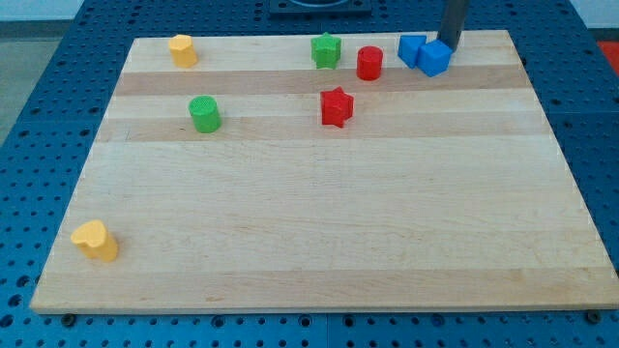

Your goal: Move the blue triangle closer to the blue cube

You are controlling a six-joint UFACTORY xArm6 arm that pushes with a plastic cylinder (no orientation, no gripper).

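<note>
Blue triangle [412,49] and blue cube [435,58] sit touching near the desk's [319,232] top right corner, the triangle on the view's left. My tip [451,45] stands just beside the cube's upper right. No fingers exist on this rod.

My tool [451,44] runs off the view's top edge, so its upper part is cut off, and its very end sits right behind the blue cube [435,58], the contact point hidden. The blue triangle [412,48] is partly covered by that cube, so its shape is hard to make out.
</note>
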